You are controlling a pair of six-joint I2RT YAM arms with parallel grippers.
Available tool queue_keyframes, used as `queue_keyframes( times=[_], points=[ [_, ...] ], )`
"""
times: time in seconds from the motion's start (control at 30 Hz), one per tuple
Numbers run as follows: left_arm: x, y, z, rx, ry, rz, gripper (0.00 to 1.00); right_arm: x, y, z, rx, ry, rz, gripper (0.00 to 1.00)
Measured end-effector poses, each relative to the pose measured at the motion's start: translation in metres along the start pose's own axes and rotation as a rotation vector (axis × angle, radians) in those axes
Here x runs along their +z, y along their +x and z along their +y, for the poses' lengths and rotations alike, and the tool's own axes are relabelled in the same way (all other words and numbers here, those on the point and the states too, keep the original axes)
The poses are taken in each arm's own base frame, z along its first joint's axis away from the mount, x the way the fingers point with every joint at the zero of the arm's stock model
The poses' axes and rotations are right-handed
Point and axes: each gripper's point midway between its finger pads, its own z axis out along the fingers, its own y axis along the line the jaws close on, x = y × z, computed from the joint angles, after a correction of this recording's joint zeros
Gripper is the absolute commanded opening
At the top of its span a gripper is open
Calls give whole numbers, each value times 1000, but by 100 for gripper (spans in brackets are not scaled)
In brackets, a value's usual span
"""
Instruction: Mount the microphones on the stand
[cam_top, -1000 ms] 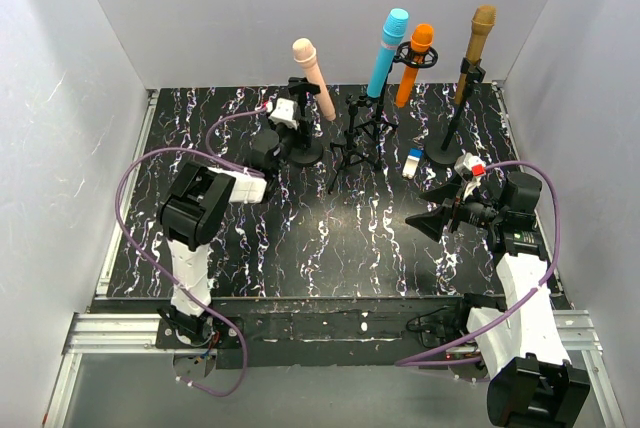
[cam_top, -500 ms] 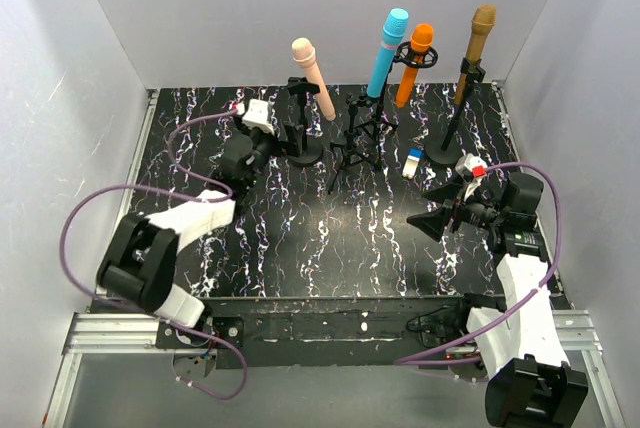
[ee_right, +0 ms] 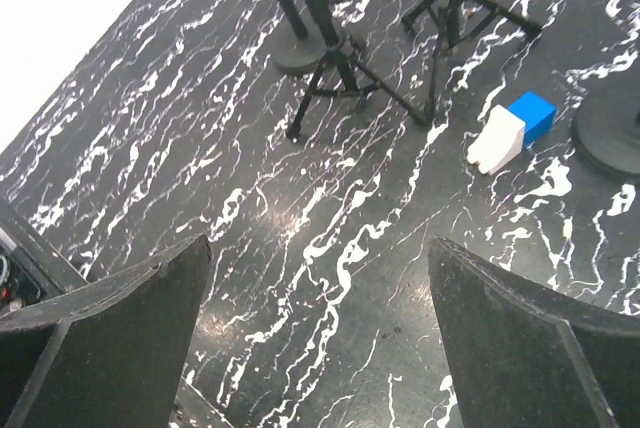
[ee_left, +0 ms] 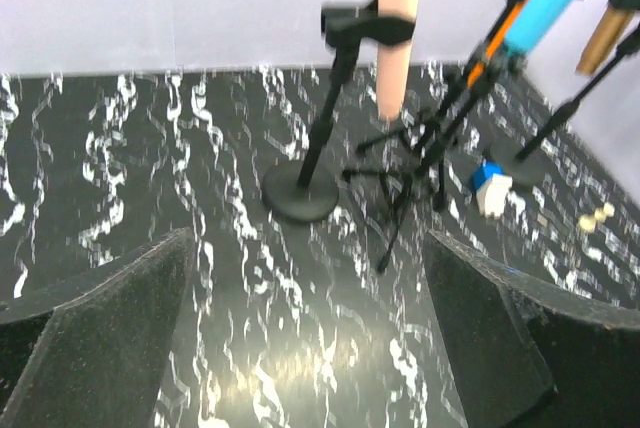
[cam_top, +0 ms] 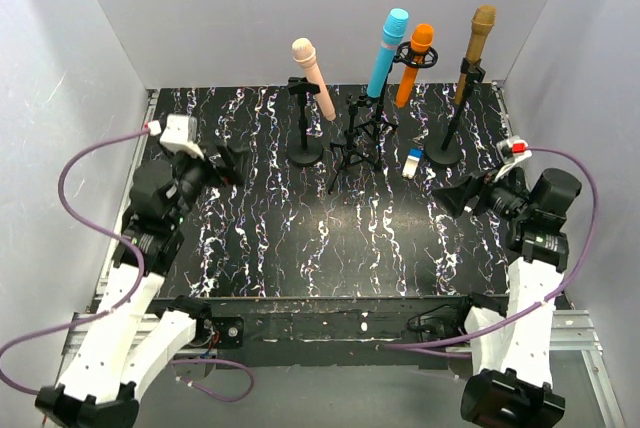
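White-walled booth, black white-veined tabletop (cam_top: 300,238). All four microphones appear seated upright in their stands (cam_top: 305,153), ranged behind a small blue-and-white block (cam_top: 414,161): pink-beige microphone (cam_top: 312,76) far to its left, light blue microphone (cam_top: 385,51) and orange microphone (cam_top: 415,63) close behind, gold-bronze microphone (cam_top: 476,48) to its right. They look light, rigid and smooth, best gripped mid-barrel. The left gripper (cam_top: 225,163), well left of the block, and the right gripper (cam_top: 462,195), near its right, gape wide, empty.

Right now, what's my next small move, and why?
Probably none beyond parking both arms: the pink microphone, blue microphone, orange microphone and gold microphone all appear clipped in stands; left gripper and right gripper hang open, empty.
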Motion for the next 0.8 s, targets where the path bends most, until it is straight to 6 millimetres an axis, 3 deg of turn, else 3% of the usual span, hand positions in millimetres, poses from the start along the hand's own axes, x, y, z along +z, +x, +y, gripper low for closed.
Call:
queue_keyframes(
  times=[0.07,0.2,0.33,0.43,0.53,0.8],
  points=[
    [-18,17,3,4,-6,31,98,-5,-15,3,-8,34,6,97],
    [-36,71,12,6,-18,147,98,-23,-41,15,-119,98,15,98],
    [-48,111,14,3,-10,238,98,-39,-34,24,-140,174,12,98],
    [-54,110,3,23,35,234,98,-52,-31,25,-100,253,-16,98],
    [-60,104,-4,54,63,203,98,-60,-33,10,-2,357,-44,98],
    [-70,90,-4,84,56,136,98,-69,-32,-9,140,471,-73,98]
  ],
)
